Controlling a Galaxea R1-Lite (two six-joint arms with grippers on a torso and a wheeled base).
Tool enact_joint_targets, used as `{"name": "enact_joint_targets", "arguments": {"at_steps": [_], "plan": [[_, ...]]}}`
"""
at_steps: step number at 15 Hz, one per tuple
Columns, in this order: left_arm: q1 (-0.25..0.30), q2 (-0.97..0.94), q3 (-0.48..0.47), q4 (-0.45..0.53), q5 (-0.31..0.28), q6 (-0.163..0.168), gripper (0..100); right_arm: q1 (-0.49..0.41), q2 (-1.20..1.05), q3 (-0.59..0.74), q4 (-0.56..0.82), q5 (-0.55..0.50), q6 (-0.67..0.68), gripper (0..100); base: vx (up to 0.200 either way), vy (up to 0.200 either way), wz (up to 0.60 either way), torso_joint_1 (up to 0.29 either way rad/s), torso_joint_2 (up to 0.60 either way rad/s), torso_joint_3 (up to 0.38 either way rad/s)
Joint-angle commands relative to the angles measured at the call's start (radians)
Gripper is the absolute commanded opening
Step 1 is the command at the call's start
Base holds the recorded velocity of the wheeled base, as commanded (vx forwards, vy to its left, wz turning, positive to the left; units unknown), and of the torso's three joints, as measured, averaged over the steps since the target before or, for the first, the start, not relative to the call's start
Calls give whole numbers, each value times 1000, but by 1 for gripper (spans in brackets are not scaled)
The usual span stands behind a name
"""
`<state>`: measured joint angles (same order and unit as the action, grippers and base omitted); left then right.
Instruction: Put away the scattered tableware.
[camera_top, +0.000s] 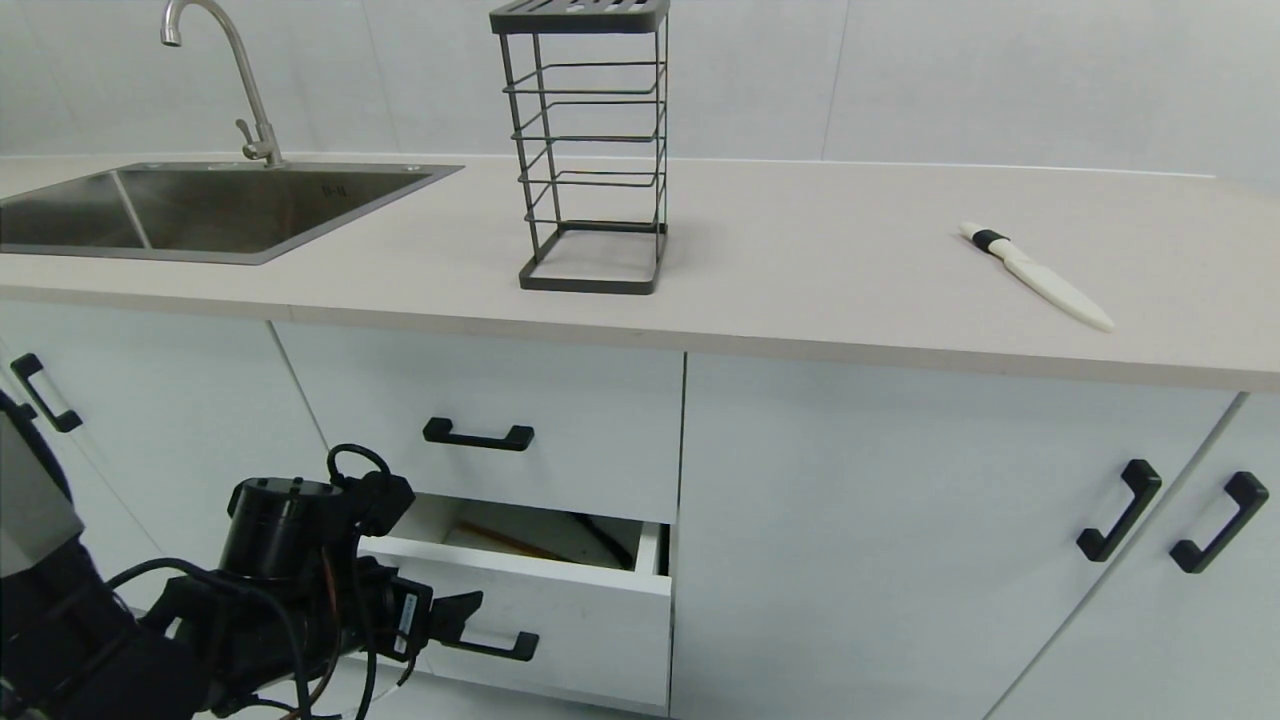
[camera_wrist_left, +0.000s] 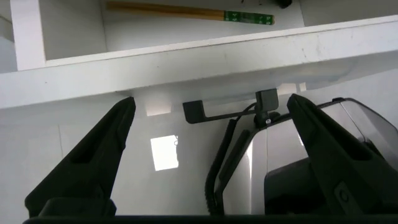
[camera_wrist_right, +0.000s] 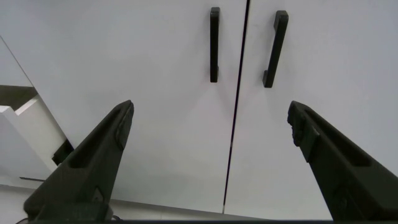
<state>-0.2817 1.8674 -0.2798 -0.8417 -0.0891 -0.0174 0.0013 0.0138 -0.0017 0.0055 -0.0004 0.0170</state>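
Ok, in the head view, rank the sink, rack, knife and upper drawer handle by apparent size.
1-2. The sink and rack: too close to rank; the sink is wider but cut off by the frame, the rack is taller.
3. The knife.
4. The upper drawer handle.

Kitchen: sink, countertop, cabinets.

Beige countertop with wire rack and white knife, well apart
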Motion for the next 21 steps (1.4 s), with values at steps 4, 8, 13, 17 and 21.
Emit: {"name": "enact_joint_targets", "arguments": {"at_steps": [4,8,13,17,21], "plan": [[10,81,-32,-74,-3,-2,100,0,2,0,-1,0,0,100,0,0,0,0,0,0],[29,137,-29,-166,-7,-16,100,0,2,0,-1,0,1,100,0,0,0,0,0,0],[29,185,-35,-238,-7,-32,100,-1,2,0,1,-1,6,100,0,0,0,0,0,0],[27,203,-59,-244,-7,-38,100,-1,2,-1,1,-1,4,100,0,0,0,0,0,0],[29,219,-93,-258,-7,-39,100,-1,2,-1,1,-1,4,100,0,0,0,0,0,0]]}}
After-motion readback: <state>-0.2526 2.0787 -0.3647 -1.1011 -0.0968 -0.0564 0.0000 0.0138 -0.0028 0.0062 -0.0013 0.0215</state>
